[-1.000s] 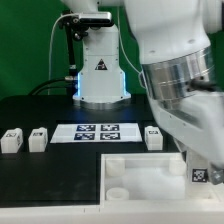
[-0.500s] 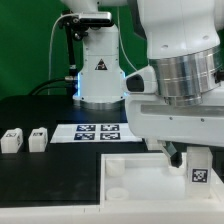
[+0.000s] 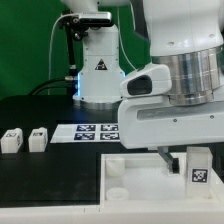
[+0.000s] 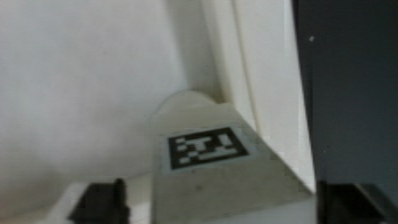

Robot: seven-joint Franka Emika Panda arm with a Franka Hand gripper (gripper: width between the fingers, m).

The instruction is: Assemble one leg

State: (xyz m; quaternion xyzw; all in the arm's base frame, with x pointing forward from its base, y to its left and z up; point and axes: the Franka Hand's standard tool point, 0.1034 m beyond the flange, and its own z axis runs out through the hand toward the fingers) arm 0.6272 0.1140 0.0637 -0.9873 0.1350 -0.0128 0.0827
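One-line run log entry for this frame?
phase: grasp at panel | gripper: astride tagged leg, closure unclear | two legs loose beside marker board

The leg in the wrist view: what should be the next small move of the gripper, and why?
Probably close the gripper on the leg now, at this height. In the wrist view its fingers stand open on either side of the leg, and neither seems to touch it yet. Closing now should catch more than the end of the leg.
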